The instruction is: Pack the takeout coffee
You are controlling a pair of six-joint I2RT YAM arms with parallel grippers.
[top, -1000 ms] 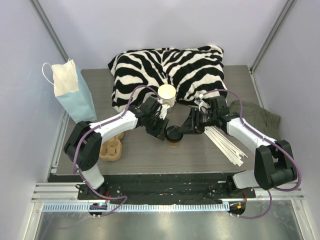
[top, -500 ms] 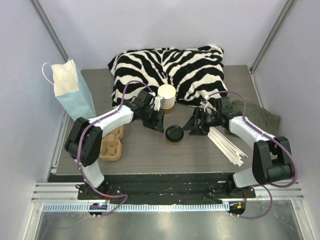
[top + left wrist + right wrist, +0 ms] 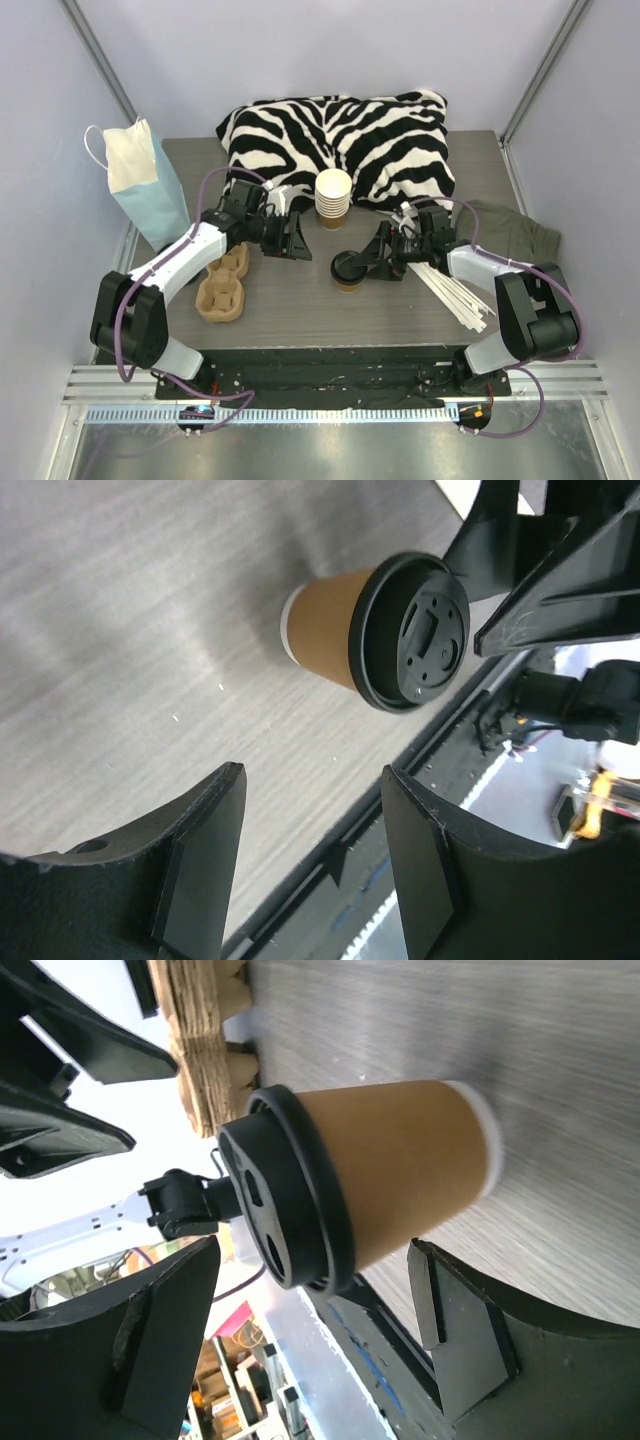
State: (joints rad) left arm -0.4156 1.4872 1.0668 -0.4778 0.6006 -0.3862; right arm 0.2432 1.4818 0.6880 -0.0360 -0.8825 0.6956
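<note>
1. Standing upright near the middle of the table (image 3: 300,320), the takeout coffee (image 3: 349,270) is shown with its black lid seated on the tan cup. It is held by neither arm.
2. The right gripper (image 3: 384,262) is placed low, just to the right of the cup. In the right wrist view its jaws are seen spread wide on either side of the cup wall, with a gap on each side, so nothing is gripped. This placement is judged to suit a side grasp below the lid.
3. The left gripper (image 3: 291,240) is positioned apart, to the left and slightly farther back, with its jaws parted and empty over bare table. The cup is thereby left free for the right arm.
4. A stack of lidless cups (image 3: 333,197) is set just beyond the coffee, against a zebra-striped cushion (image 3: 340,135) at the far side.
5. A cardboard cup carrier (image 3: 225,287) lies to the near left, and a pale blue paper bag (image 3: 148,185) stands upright at the far left. Either is judged a possible destination for packing.
6. A bundle of white sticks (image 3: 452,288) lies to the near right, with an olive cloth (image 3: 512,232) at the right edge.
7. The surface is grey wood-grain, enclosed by plain pale walls, and a metal rail (image 3: 330,412) runs along the near edge.
</note>
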